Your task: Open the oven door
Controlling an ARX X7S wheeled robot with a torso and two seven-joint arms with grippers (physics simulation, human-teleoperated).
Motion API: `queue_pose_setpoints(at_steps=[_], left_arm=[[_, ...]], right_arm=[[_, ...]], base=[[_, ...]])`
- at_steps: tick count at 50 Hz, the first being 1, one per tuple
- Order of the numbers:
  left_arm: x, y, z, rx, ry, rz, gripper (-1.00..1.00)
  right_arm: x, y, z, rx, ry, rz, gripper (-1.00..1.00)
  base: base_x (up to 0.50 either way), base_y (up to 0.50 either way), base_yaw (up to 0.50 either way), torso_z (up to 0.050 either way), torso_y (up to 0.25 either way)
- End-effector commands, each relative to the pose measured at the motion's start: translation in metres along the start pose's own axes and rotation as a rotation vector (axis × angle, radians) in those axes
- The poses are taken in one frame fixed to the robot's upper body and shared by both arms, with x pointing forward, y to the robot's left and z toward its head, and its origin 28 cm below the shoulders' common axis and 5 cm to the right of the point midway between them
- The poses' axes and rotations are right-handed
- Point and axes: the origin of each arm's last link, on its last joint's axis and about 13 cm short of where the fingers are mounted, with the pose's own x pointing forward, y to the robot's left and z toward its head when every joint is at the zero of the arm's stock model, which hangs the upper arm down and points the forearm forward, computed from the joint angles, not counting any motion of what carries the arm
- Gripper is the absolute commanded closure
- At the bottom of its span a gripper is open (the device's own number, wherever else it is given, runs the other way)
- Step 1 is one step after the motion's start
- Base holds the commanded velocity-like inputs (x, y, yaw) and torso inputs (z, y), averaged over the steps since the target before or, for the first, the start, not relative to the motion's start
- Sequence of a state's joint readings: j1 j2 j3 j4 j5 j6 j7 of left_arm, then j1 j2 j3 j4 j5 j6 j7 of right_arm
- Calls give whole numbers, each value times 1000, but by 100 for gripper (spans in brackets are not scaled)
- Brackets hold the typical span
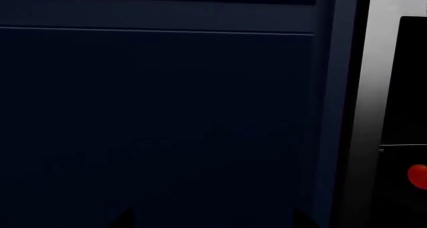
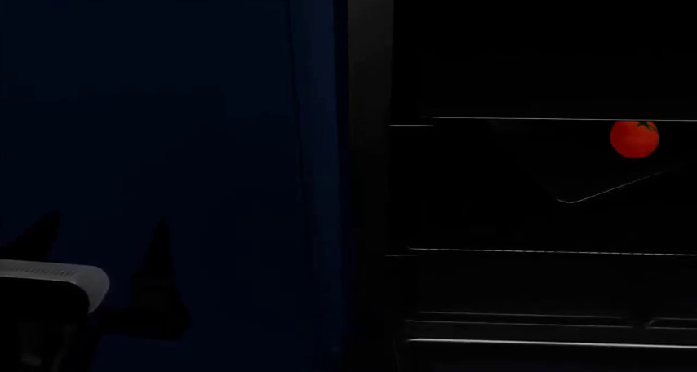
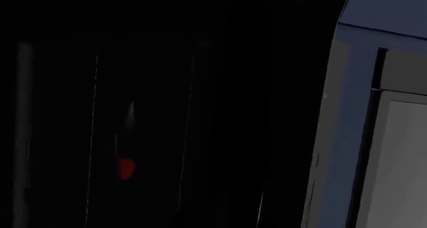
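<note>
The oven [image 2: 523, 290] fills the right half of the head view as a black front crossed by thin pale horizontal lines. It is too dark to separate the oven door from it or to tell how the door stands. A silver-grey line [image 2: 544, 342] runs low across it. My left gripper [image 2: 98, 250] hangs open in front of the dark blue cabinet panel [image 2: 163, 143], left of the oven. Its fingertips [image 1: 123, 219] are apart with nothing between them. The right gripper's fingers cannot be made out in the black right wrist view.
A red tomato [image 2: 634, 138] sits high in the oven's dark area, and also shows as tomato [image 1: 418, 176] and tomato [image 3: 125, 168]. The oven's silver side frame [image 1: 373, 88] borders the blue cabinet. A pale grey wall or panel [image 3: 393, 153] stands beside the oven.
</note>
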State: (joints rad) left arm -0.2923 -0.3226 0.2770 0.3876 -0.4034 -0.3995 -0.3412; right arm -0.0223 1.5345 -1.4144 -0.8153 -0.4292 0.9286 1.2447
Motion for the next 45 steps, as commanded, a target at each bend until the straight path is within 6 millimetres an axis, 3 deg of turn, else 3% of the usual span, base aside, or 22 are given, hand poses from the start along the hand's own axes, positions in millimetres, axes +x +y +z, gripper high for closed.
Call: queue_pose_setpoints(at_steps=[1, 35, 45], left_arm=[[0, -1, -1, 3, 2, -4, -100], [-1, -3, 0, 16, 5, -14, -100], [-2, -3, 0, 17, 5, -13, -100]], right_arm=[[-96, 17, 33, 330, 55, 882, 100], [-107, 74, 39, 399, 75, 923, 100], [-122, 89, 36, 405, 112, 971, 100]], base=[[0, 7, 10, 0, 0], [5, 3, 6, 0, 0], [4, 1, 4, 0, 0]])
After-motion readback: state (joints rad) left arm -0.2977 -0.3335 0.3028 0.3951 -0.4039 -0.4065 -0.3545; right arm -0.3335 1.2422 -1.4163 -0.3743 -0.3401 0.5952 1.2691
